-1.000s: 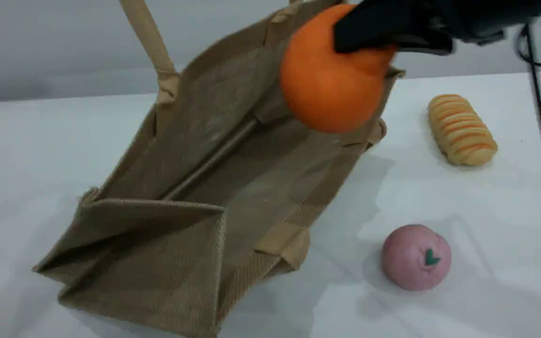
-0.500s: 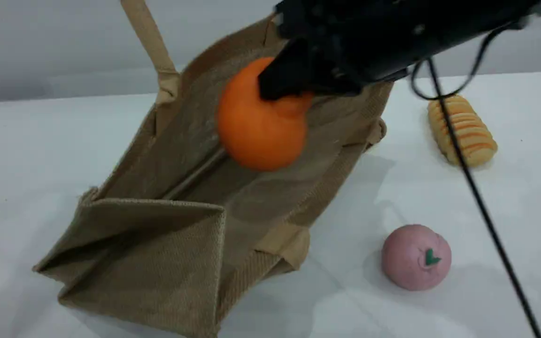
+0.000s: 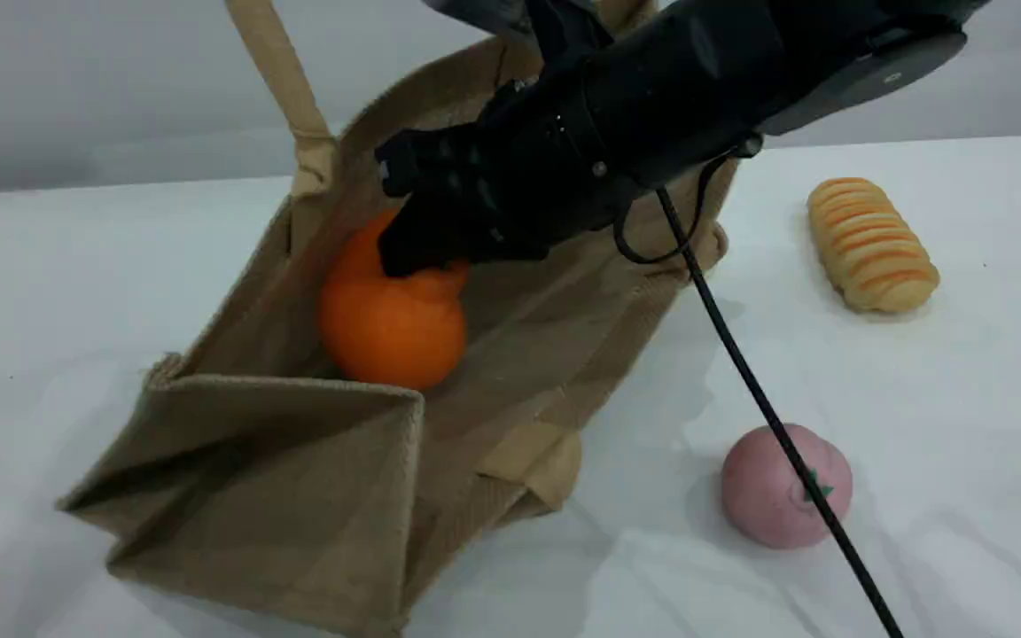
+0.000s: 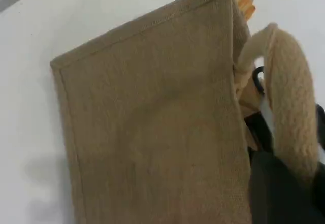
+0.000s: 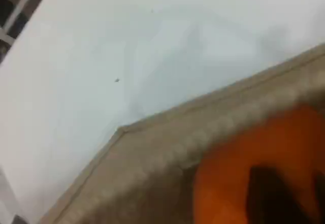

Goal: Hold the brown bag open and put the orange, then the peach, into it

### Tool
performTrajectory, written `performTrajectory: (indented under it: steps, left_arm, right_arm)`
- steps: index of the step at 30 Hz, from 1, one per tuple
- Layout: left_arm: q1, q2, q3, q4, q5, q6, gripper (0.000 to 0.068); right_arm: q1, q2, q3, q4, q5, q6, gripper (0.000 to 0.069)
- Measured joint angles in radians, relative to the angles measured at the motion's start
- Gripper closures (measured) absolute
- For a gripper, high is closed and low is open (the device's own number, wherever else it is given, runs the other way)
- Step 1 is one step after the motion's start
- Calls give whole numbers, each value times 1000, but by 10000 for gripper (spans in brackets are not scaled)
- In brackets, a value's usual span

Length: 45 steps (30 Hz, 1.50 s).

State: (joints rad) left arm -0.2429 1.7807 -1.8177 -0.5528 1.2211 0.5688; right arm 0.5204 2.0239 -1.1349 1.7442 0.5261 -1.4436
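Note:
The brown bag [image 3: 298, 478] lies on its side on the table with its mouth open upward and toward the front right. One beige handle [image 3: 276, 62] is pulled up out of the scene view. In the left wrist view that handle [image 4: 292, 112] runs down into my left gripper [image 4: 277, 183], which is shut on it beside the bag's wall [image 4: 152, 132]. My right gripper [image 3: 422, 252] reaches deep into the bag, its fingers on the knob top of the orange [image 3: 391, 328]. The orange sits low inside the bag. The right wrist view shows the orange [image 5: 238, 183] under a dark fingertip [image 5: 269, 198]. The peach [image 3: 763, 496] lies on the table, front right.
A striped bread loaf [image 3: 869, 244] lies at the right rear of the white table [image 3: 918, 372]. The right arm's black cable [image 3: 767, 408] hangs across the space between the bag and the peach and passes over the peach.
My right gripper has carried the orange from above the bag's rim down and leftward into the bag. The bag, the peach and the loaf have stayed in place.

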Motion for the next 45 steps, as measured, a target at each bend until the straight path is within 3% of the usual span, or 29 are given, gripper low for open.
performTrajectory:
  steps: [2,7,11,23,28,32,37,45]
  left_arm:
    - [0,0,0,0,0,0,603]
    - [0,0,0,2,2,-1,603]
    - [1,1,0,13,1,-1,603]
    - [1,-52,0,104,1,0,603]
    - [1,-60,0,114,1,0,603]
    - [1,-60,0,112,1,0,603]
    - [1,-60,0,108,1,-1,603]
    - [1,-59,0,89,1,-1,603]
  right_arm:
    - [0,-1,0,0,13,0,552]
    - [-1,-11,0,-28,-1,0,310]
    - [-7,-69,0,-139,-5,62,199]
    - [-188,-338,1,-747,27,583,185]
    - [-284,-340,3,-993,117,809,206]
    - [-303,-339,33,-1141,189,954,231]
    - [-302,-339,128,-1249,139,1059,240]
    - [-302,-330,239,-1249,-18,1076,240]
